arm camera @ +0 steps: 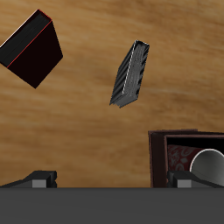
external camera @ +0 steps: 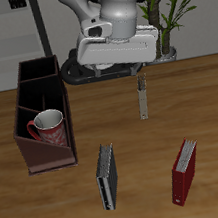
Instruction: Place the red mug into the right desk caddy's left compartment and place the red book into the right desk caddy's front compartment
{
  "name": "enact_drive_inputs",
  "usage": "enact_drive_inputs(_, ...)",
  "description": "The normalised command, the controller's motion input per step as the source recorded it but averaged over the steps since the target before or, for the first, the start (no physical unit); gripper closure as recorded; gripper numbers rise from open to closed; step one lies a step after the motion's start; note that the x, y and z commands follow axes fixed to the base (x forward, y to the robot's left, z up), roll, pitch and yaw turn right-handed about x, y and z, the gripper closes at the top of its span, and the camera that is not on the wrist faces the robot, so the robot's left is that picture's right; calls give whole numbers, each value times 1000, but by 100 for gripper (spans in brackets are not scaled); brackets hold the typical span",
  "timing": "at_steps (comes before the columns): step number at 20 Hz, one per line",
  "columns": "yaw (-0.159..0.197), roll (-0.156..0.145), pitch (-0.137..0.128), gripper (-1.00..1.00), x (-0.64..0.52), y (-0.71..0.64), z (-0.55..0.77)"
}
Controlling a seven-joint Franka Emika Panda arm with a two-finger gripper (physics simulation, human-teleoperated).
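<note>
The red book (external camera: 184, 171) stood near the front edge, and the empty gripper hung above the table far behind it.

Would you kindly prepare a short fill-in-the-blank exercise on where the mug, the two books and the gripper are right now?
1. The red mug sits inside the right desk caddy, so the task item that remains outside it is the red ____.
2. The gripper hangs above the table holding ____.
3. The dark grey-black book stands on the table between the caddy and the ____ book.

Missing words: book; nothing; red
</note>
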Motion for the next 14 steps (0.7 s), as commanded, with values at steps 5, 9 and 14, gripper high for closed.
enact_drive_inputs(5,0,5,10,-100,249,281,82)
enact_drive_inputs(9,-31,5,14,-100,290,326,135)
enact_drive_inputs(14,-8,-14,13,-100,185,175,10)
